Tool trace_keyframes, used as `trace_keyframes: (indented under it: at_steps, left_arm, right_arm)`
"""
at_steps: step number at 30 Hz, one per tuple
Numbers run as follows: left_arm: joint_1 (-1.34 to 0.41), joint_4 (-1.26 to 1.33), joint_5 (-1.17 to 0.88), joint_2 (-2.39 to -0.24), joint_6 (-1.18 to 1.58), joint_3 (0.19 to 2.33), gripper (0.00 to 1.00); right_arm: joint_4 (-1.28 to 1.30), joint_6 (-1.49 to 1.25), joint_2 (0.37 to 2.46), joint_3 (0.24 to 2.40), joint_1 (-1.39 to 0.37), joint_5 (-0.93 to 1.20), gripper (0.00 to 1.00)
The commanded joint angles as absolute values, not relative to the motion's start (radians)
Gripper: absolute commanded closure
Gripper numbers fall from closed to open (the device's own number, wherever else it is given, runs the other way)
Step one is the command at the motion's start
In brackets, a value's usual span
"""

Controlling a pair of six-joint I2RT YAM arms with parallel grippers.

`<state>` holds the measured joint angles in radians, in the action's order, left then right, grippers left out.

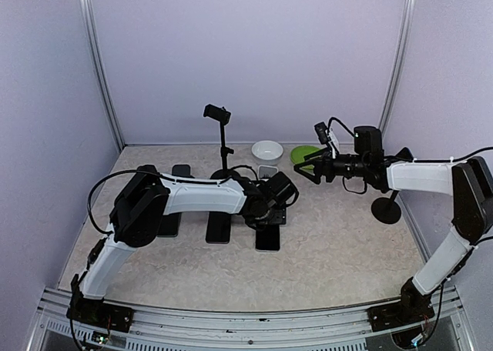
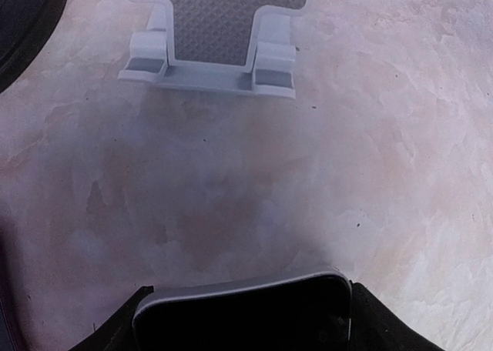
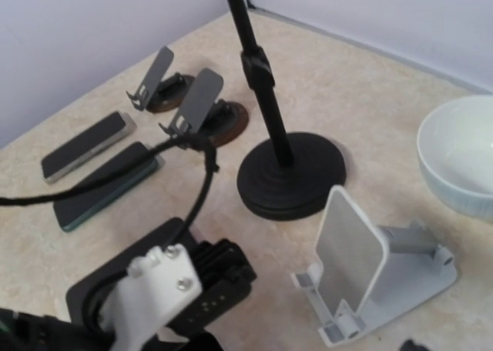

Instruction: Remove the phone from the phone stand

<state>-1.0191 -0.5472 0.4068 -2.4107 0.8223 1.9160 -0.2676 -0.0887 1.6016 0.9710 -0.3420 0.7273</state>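
Phone clamped by its sides between my left fingers — off the phone stand, which stands on the worktop just to the far side of it, near the middle. My right fingers hang spread wide, gripping nothing — over the right side, near the green bowl.

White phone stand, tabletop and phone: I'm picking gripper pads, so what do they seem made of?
White phone stand: probably moulded plastic, matt, with a grey textured backrest pad, perhaps rubber. Tabletop: beige mottled stone pattern, faint sheen; likely laminate, though real stone is possible. Phone: glossy black glass-like face, silvery rim, metal or painted plastic.
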Motion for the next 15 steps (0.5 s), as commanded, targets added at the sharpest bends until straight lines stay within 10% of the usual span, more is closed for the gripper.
trace_keyframes:
  at_steps: [1, 9, 15]
  left_arm:
    - [-1.01, -0.56, 0.481, -2.448, 0.817, 1.93, 0.61]
    - [-0.998, -0.507, 0.478, -2.435, 0.774, 1.899, 0.43]
    - [-0.989, -0.426, 0.447, -2.389, 0.747, 1.832, 0.11]
  right_arm:
    - [-0.307, -0.111, 1.546, 0.948, -0.337, 0.735, 0.14]
    - [-0.297, -0.139, 1.482, 0.938, -0.341, 0.748, 0.14]
    - [-0.264, -0.152, 1.406, 0.918, -0.346, 0.724, 0.14]
